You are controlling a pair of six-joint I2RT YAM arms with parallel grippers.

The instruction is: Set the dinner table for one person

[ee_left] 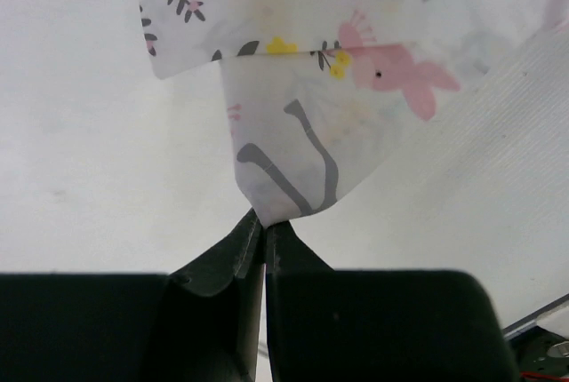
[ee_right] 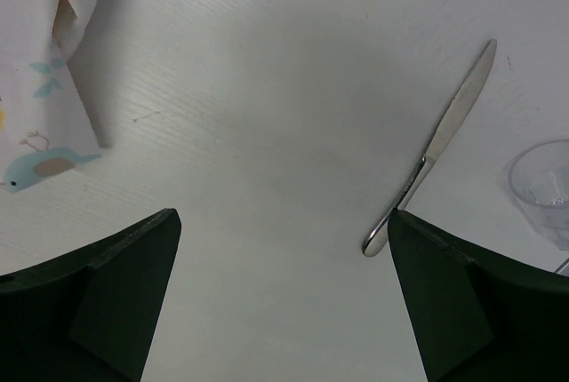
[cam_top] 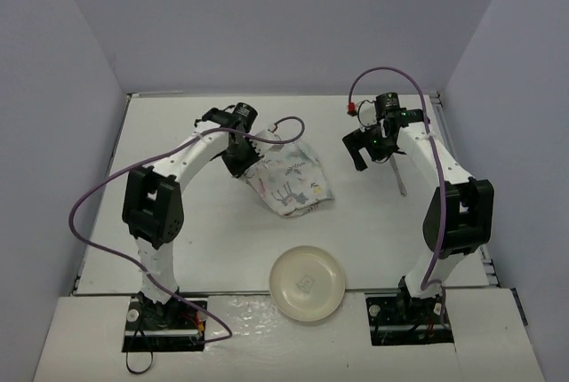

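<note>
Dinner table [cam_top: 204,240], large flat white matte rectangular top, spans the workspace beneath both arms. Crumpled white cloth placemat [cam_top: 289,179] with pastel animal prints lies toward its middle; left gripper [ee_left: 264,222] has its jaws pressed together on one folded corner of that cloth; right gripper [ee_right: 284,218] hangs above bare surface, jaws wide apart, gripping nothing. Slim silver metal knife [ee_right: 440,138] lies flat near it, with a clear round cup [ee_right: 542,187] just beside. Round cream plate [cam_top: 308,282] sits at the near edge.
</note>
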